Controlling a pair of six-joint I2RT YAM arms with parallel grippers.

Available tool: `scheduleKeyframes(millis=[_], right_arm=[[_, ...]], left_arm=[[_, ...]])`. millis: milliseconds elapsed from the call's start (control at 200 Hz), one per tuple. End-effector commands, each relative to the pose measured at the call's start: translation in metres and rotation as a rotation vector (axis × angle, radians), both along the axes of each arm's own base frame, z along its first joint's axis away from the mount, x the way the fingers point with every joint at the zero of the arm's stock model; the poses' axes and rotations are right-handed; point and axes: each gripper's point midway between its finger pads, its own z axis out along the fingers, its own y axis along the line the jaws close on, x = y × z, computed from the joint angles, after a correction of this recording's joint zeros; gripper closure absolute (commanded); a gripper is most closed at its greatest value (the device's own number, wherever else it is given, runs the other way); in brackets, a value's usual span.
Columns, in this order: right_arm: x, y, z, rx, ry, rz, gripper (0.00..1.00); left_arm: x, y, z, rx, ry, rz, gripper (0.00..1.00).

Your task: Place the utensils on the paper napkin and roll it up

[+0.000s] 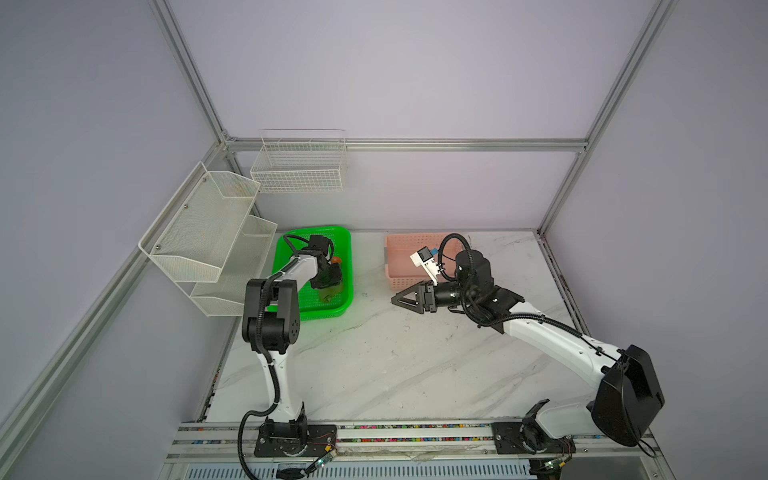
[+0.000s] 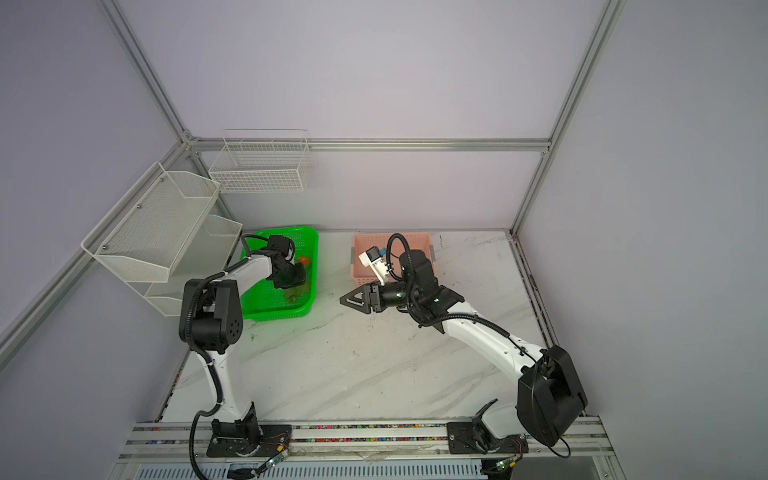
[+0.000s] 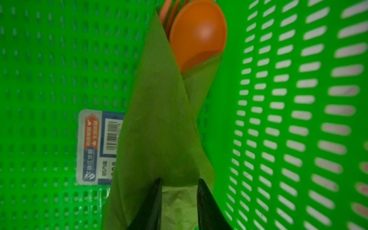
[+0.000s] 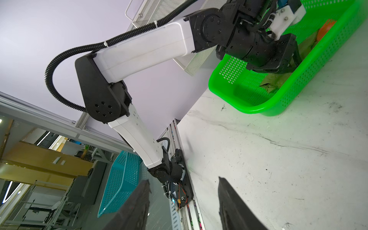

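Your left tool (image 3: 179, 181) is down inside the green tray (image 3: 298, 99). The paper napkin (image 3: 159, 119) lies on the tray's floor, wrapped lengthwise around the utensils (image 3: 187, 49) as a narrow roll that runs close along one slotted side wall of the tray. At the end of the roll farthest from the tool, the round bowl of the orange spoon (image 3: 199, 33) sticks out of the paper, with the fork (image 3: 169, 12) tines just beside it. The rest of the cutlery is hidden inside the wrap. The roll overlaps one edge of a barcode label (image 3: 93, 147) stuck to the tray floor.

The left tool's two black fingers (image 3: 153, 199) stand partly apart at the near end of the roll, with crumpled paper between them. You cannot tell from these views whether they pinch the napkin or only rest against it.

Your right tool (image 1: 401, 300) is outside the tray, over the marble tabletop (image 1: 395, 365) on the side of the tray that faces the pink basket (image 1: 399, 249). It points toward the tray. In the right wrist view its jaws are spread wide with nothing between them.
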Motion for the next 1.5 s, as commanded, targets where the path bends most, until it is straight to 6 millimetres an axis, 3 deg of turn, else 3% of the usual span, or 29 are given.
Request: scheduleKeyframes(millis=[0,250,745,915,1195,1300,1375,1495], right_arm=[[0.001,0.000,0.009,0.023,-0.036,0.009,0.43],[0.000,-0.001,0.012,0.027,-0.039,0.007,0.43],[0.002,-0.002,0.025,0.040,-0.047,-0.006,0.43],[0.010,0.001,0.029,0.030,-0.054,-0.033,0.43],[0.037,0.003,0.026,0.001,-0.065,-0.149,0.42],[0.065,-0.014,0.024,-0.053,-0.115,-0.337,0.42],[0.091,-0.042,0.020,-0.106,-0.178,-0.528,0.42],[0.121,-0.122,0.032,-0.212,-0.329,-0.945,0.41]], left_arm=[[-0.011,-0.006,-0.016,-0.030,0.033,0.000,0.70],[-0.012,-0.016,-0.003,-0.070,-0.005,-0.004,0.70],[0.009,-0.024,0.108,-0.131,-0.229,-0.016,0.62],[0.010,-0.009,0.137,-0.126,-0.294,0.017,0.61],[-0.008,0.036,0.147,-0.024,-0.358,0.140,0.61],[-0.024,0.054,0.157,0.064,-0.398,0.187,0.56],[-0.039,0.064,0.159,0.124,-0.402,0.219,0.51],[-0.072,0.080,0.153,0.233,-0.416,0.274,0.40]])
